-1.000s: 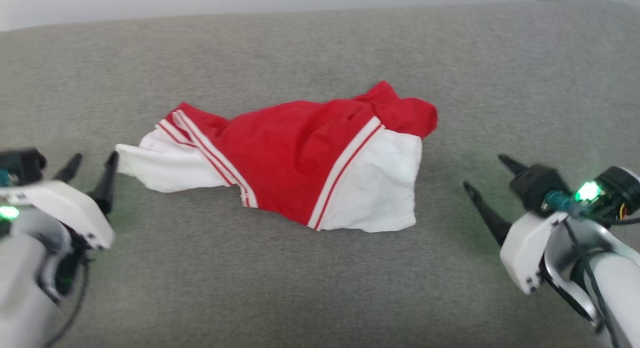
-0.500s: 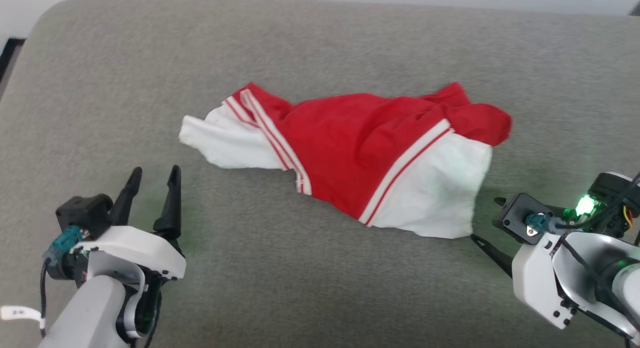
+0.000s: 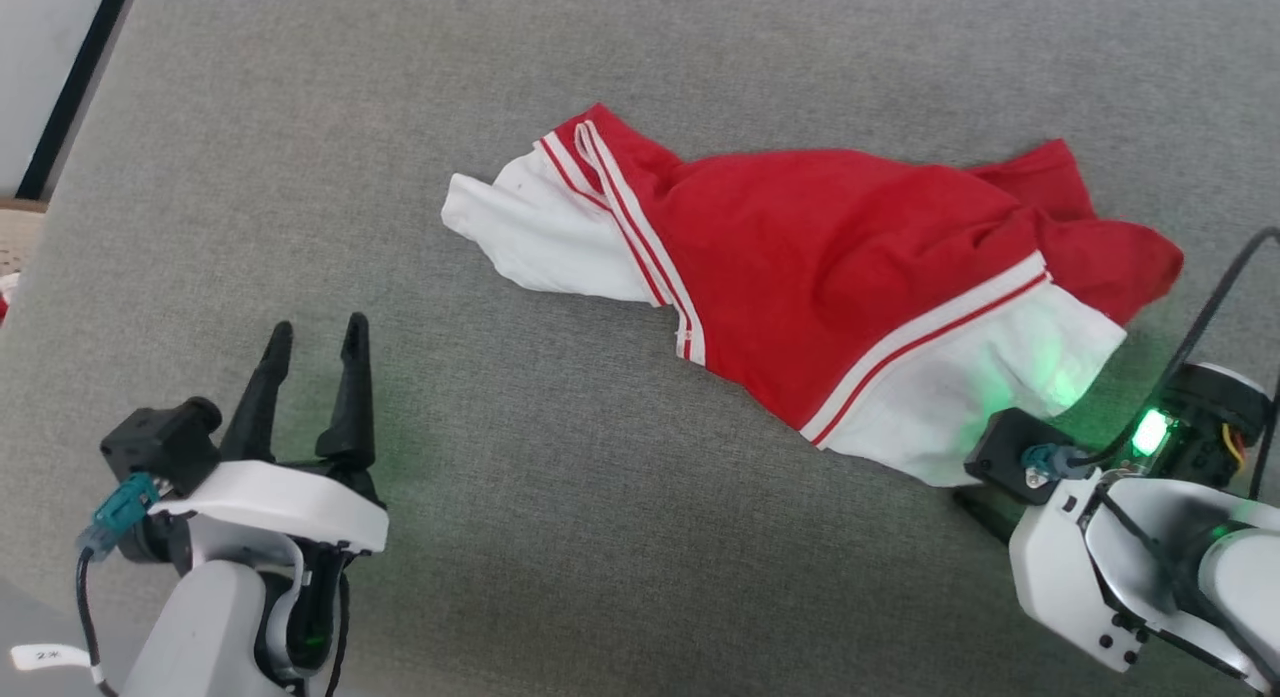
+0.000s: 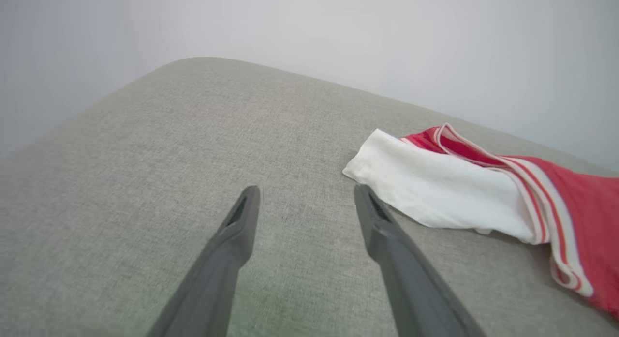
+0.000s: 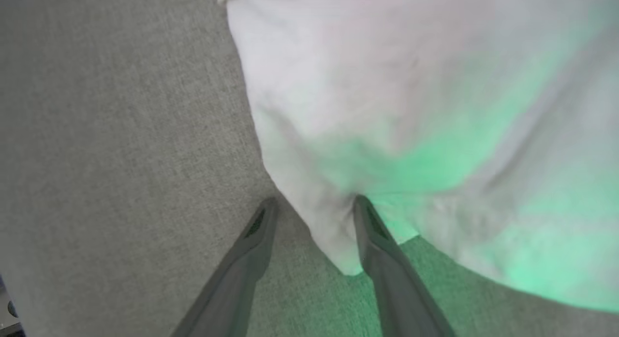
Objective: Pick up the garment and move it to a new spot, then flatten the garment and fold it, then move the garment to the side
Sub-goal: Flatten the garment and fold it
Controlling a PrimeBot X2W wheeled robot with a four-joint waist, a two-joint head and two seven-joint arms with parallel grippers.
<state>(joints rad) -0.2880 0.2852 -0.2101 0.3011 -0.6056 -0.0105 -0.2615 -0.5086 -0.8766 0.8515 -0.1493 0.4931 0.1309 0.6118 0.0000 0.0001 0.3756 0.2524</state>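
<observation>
Garment (image 3: 850,267) first: the red jersey lies crumpled on the grey cushion (image 3: 500,537), bunched rather than spread, with red-and-white striped trim along each shoulder seam and a white sleeve at either end. My right gripper (image 5: 313,202) is at the garment's right sleeve (image 3: 980,397), down at that sleeve's near corner. Its two dark fingers stand apart, and the corner of white cloth hangs between them, lying against one finger. I see no pinch on it. The wrist housing sits right at the sleeve's hem in the head view (the wrist's lamp throws a green glow across the white fabric there). My left gripper (image 3: 318,325) is on the other side, apart from the garment and nearer to me than its left sleeve (image 3: 540,237). Its fingers are spread wide with bare cushion between them, and they point up past that sleeve's outer edge. From the left wrist camera, one fingertip lines up close to the sleeve's corner, but the head view shows open cushion between the two. Behind the garment in that wrist view stands a pale wall (image 4: 338,37).
</observation>
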